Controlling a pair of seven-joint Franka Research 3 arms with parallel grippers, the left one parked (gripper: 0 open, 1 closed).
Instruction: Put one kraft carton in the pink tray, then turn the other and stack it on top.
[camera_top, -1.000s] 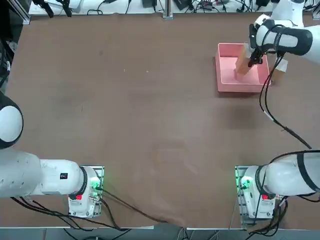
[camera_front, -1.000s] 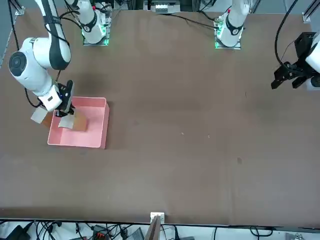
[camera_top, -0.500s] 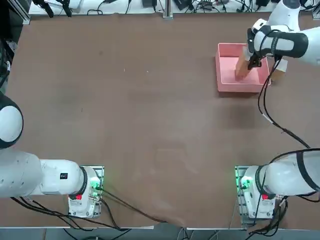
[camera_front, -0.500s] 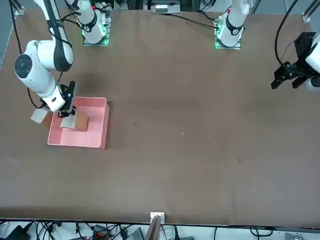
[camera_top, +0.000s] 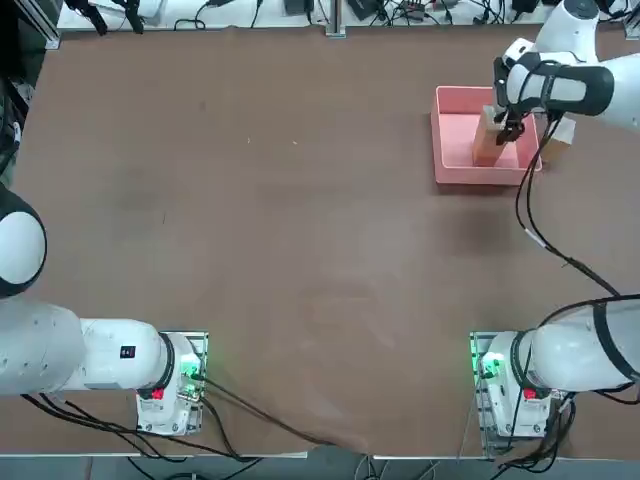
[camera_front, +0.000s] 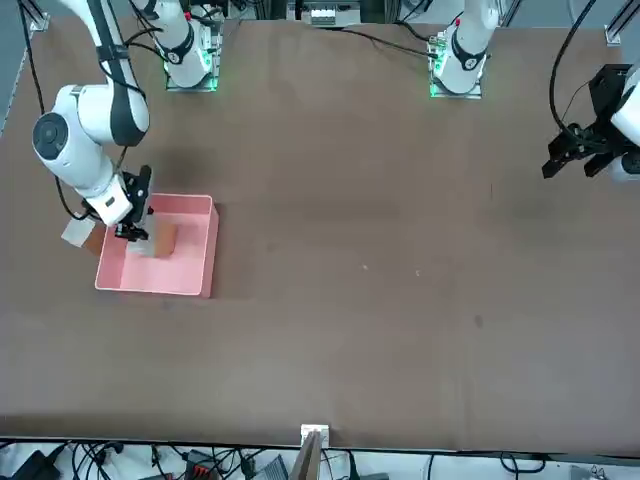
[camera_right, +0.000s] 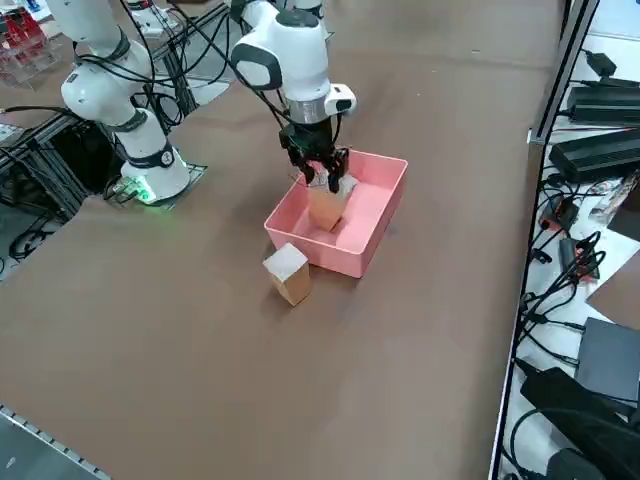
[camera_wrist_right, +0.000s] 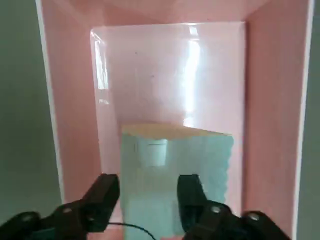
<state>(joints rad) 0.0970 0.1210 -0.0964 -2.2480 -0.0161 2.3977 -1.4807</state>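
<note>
1. Right wrist view: the right gripper (camera_wrist_right: 150, 187) is holding its jaws apart.
2. The first carton (camera_wrist_right: 175, 157) is lying just beyond them, partly behind one finger; it is now standing straighter in the pink tray (camera_wrist_right: 275, 100), suggesting release.
3. Outside, the second carton (camera_right: 292, 286) is awaiting turning and stacking.

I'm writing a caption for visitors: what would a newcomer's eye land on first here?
Probably the bright pink tray on the bare brown table, with one carton inside it. The right gripper hangs over that carton, fingers open. Just outside the tray, a second carton sits on the table, pale face up.
</note>
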